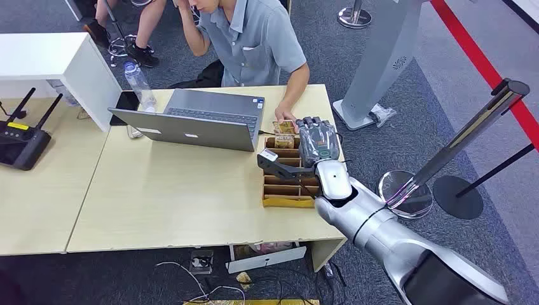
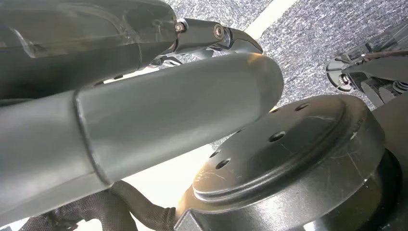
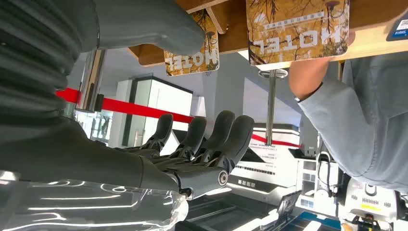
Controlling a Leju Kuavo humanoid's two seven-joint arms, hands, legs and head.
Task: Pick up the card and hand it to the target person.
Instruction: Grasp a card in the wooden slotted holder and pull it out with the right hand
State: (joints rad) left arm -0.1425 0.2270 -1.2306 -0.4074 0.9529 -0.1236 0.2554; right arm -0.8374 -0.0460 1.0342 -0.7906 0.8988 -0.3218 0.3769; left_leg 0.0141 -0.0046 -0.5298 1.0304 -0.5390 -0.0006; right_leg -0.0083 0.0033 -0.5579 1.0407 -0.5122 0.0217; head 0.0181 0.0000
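A patterned card (image 1: 284, 126) marked HOTEL (image 3: 297, 29) is in the seated person's (image 1: 254, 38) hand, at the far end of a wooden card box (image 1: 289, 190) on the table's right. A second HOTEL card (image 1: 284, 141) (image 3: 191, 60) stands in the box just in front of it. My right hand (image 1: 318, 143) hovers over the far part of the box, fingers (image 3: 207, 137) straight and apart from the thumb, holding nothing. My left hand (image 2: 168, 110) hangs low by my body, thumb and dark fingers extended, with nothing in it.
An open laptop (image 1: 191, 121) sits mid-table (image 1: 171, 197) before the person, a water bottle (image 1: 138, 82) to its left. A black router (image 1: 22, 136) lies on the neighbouring table. A barrier post (image 1: 445, 149) and its round base stand to my right.
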